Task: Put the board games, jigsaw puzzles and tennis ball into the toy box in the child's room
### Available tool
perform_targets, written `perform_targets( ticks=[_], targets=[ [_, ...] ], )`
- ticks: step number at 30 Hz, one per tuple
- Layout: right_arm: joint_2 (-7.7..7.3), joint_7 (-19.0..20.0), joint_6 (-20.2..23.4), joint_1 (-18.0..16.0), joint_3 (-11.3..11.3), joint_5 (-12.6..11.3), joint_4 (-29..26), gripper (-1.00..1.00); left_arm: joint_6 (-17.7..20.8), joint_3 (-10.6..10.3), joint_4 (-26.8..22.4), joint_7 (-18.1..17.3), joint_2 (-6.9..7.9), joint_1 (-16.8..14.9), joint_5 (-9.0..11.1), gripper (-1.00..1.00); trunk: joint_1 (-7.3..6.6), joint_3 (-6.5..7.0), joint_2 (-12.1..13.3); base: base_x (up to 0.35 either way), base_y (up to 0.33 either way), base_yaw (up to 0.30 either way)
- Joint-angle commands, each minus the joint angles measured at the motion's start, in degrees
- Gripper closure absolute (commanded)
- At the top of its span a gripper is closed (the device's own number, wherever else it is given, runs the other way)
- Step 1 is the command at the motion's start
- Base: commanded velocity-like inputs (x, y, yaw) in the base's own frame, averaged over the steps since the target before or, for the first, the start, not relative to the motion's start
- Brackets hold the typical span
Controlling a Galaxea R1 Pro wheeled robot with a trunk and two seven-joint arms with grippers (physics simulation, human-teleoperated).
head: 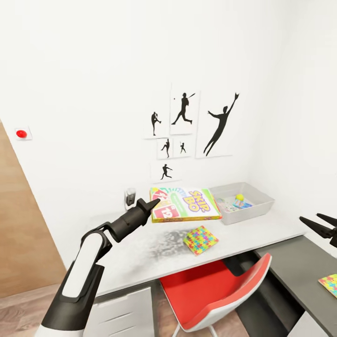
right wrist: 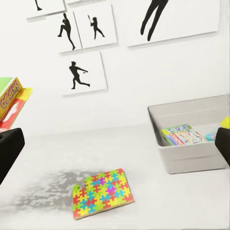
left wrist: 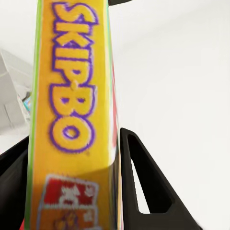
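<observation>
My left gripper is shut on the edge of a yellow-green Skip-Bo board game and holds it flat above the table, just left of the toy box. In the left wrist view the box sits between black fingers. The grey toy box holds printed game boxes and the tennis ball. One jigsaw puzzle lies on the pale top under the held game, also seen as a multicoloured square. Another puzzle lies on the lower dark section. My right gripper hangs open and empty at the right.
A red chair is tucked under the desk below the puzzle. White drawers stand under the left end. Black silhouette pictures hang on the wall behind. A small dark fixture sits at the back of the desk.
</observation>
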Motion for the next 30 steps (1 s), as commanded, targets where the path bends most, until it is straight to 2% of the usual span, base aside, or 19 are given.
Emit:
perform_targets(
  ticks=[1, 7, 11, 18, 21, 23, 24, 28, 30],
  targets=[
    [0.02, 0.11, 0.38, -0.02, -0.04, -0.23, 0.05, -1.00, 0.06, 0.11, -0.09, 0.47, 0.01, 0.01, 0.85, 1.00, 0.02, -0.03, -0.05, 0.000, -0.325, -0.025],
    [-0.10, 0.11, 0.44, -0.01, -0.02, -0.23, 0.05, -1.00, -0.13, 0.45, -0.17, 0.77, 0.19, -0.16, 0.81, 1.00, 0.02, -0.03, -0.05, 0.000, -0.325, -0.177],
    [-0.27, 0.30, 0.79, -0.01, 0.10, -0.23, 0.05, -1.00, -0.17, 3.24, -0.19, 0.97, 0.61, -0.42, 0.83, 1.00, 0.02, -0.03, -0.05, 0.044, -0.324, -0.274],
    [-0.28, 1.15, 1.38, 0.00, -0.15, -0.23, 0.05, -1.00, -0.17, 4.42, -0.19, 0.96, 0.71, -0.35, 0.85, 1.00, 0.02, -0.03, -0.05, 0.168, -0.292, -0.269],
    [-0.26, 6.29, 1.29, 4.15, -0.55, -0.19, 0.04, -1.00, -0.16, 4.59, -0.19, 0.85, 0.78, -0.30, 0.85, 1.00, 0.02, -0.03, -0.05, 0.276, -0.217, -0.078],
    [-0.26, 14.81, -1.90, 9.75, -1.89, 0.12, 0.05, -1.00, -0.16, 4.66, -0.19, 0.83, 0.81, -0.35, 0.85, 1.00, 0.02, -0.03, -0.05, 0.293, -0.199, -0.030],
    [-0.22, 16.42, -2.80, 10.83, -2.17, 0.43, 0.05, -1.00, -0.16, 4.67, -0.19, 0.78, 0.83, -0.36, 0.85, 1.00, 0.02, -0.03, -0.05, 0.299, -0.193, -0.013],
    [-0.27, 18.52, -3.88, 12.19, -2.53, 1.34, 0.05, -1.00, -0.20, 5.22, -0.19, 0.85, 1.38, -0.28, 0.82, 1.00, 0.02, -0.03, -0.05, 0.302, -0.192, -0.036],
    [-0.21, 19.01, -4.08, 12.55, -2.55, 1.63, 0.05, -1.00, -0.48, 6.83, -0.19, 1.01, 1.73, 0.05, 0.80, 1.00, 0.02, -0.03, -0.05, 0.239, -0.155, -0.200]
  ],
)
